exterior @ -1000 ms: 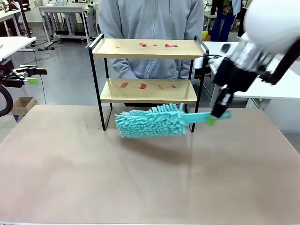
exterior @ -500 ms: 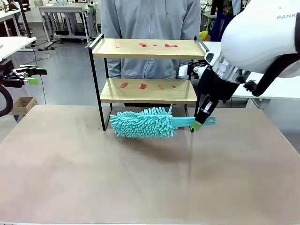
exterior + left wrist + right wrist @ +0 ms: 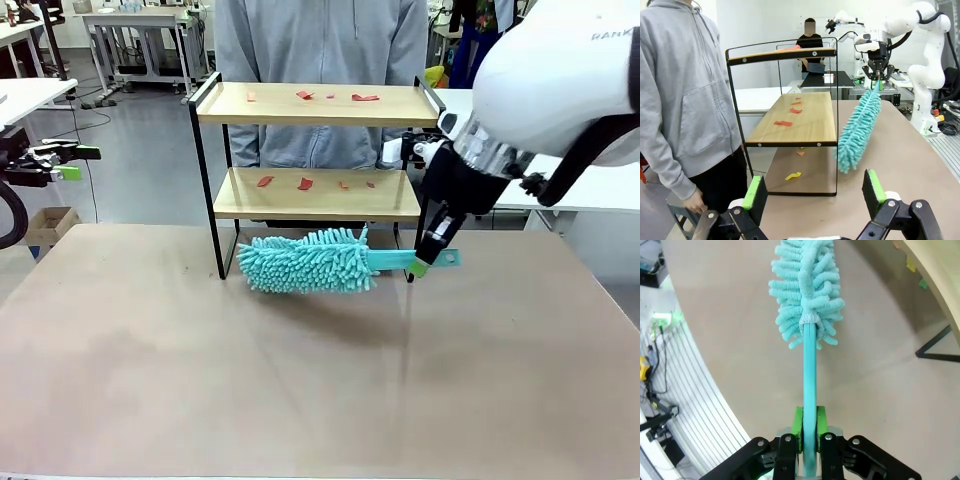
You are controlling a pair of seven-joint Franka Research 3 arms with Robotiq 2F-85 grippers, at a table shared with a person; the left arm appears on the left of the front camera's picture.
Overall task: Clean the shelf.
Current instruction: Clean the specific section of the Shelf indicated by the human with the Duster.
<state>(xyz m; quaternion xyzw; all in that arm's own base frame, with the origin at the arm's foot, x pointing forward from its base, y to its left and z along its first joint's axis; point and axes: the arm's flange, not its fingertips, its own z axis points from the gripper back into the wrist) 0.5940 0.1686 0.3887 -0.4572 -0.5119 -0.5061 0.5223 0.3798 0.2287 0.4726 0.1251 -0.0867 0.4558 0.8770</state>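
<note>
The shelf (image 3: 310, 105) stands at the far middle of the table, two wooden boards in a black frame, with small red scraps (image 3: 305, 95) on both boards. In the left wrist view the shelf (image 3: 800, 122) appears end-on. My right gripper (image 3: 430, 255) is shut on the handle of a teal fluffy duster (image 3: 310, 262), held level just in front of the shelf's foot. The right wrist view has its fingers (image 3: 821, 427) clamped on the duster handle (image 3: 810, 385). My left gripper (image 3: 60, 162) stays open far left, off the table; its pads (image 3: 873, 186) are wide apart.
A person in a grey hoodie (image 3: 320, 50) stands right behind the shelf. Coloured scraps (image 3: 793, 176) lie on the table under the shelf. White tables (image 3: 590, 180) stand at the right and left. The near half of the brown table (image 3: 300, 380) is bare.
My right arm has swung the duster left and slightly down toward the shelf's base over the last second, then nearly stopped. The left arm has not moved.
</note>
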